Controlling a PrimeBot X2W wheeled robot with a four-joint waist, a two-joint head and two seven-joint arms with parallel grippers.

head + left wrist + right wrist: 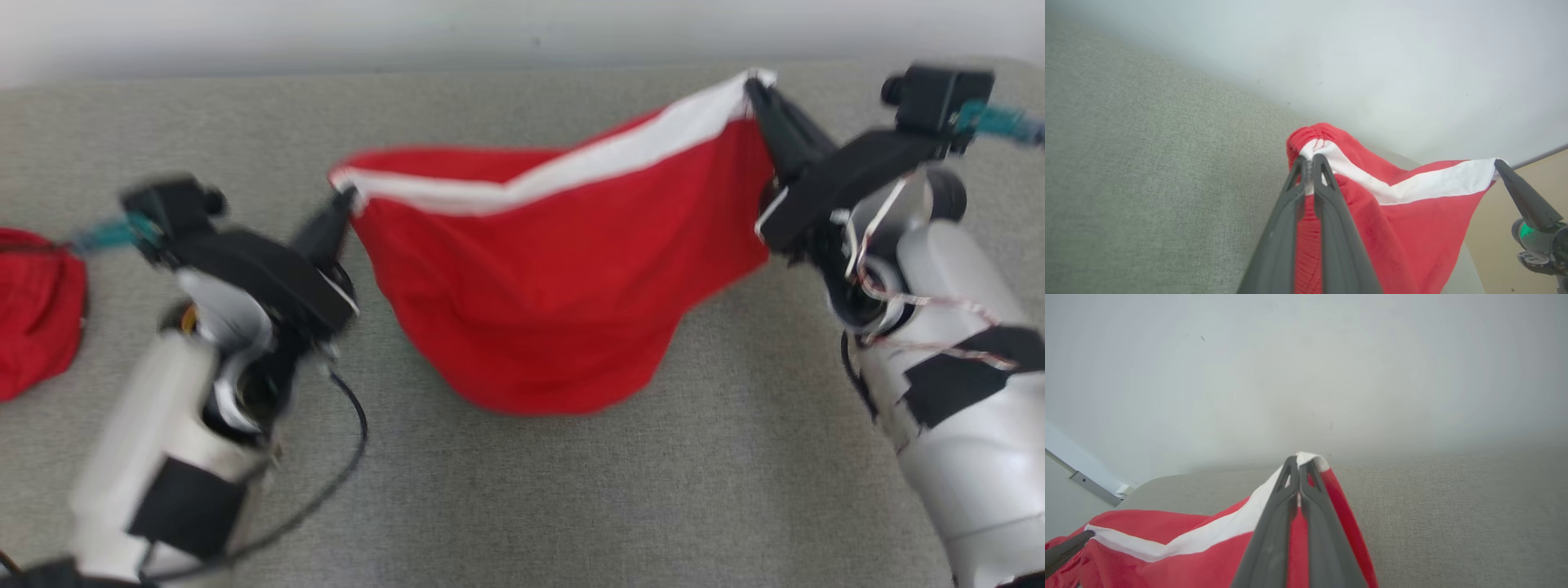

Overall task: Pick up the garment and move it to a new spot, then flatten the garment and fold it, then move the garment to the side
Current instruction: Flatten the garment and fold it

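garment (555, 302), red w/ a white band (571, 175) along its top edge, hangs slung btwn the two grippers over the grey padded surface (571, 506), abt centre of the head view. long axis = the band, running left-right across the robot's front but skewed: its right end sits farther up the head view than its left, and the middle sags, not taut. the body droops below in a rounded pouch; can't tell if the lowest fold touches the surface or hangs just clear.

left gripper (349, 198) is clamped on the band's left corner, cloth bunched at its tips in the left wrist view. right gripper (755, 88) is pinched tight on the right corner, a white tab poking past the tips. each arm has its own end, neither nearer the middle.

judgement: the lay-down turns on both ends travelling together along that axis, w/ the right end levelled to the left, else it lands crooked. a second red cloth (37, 314) lies far left, well apart.
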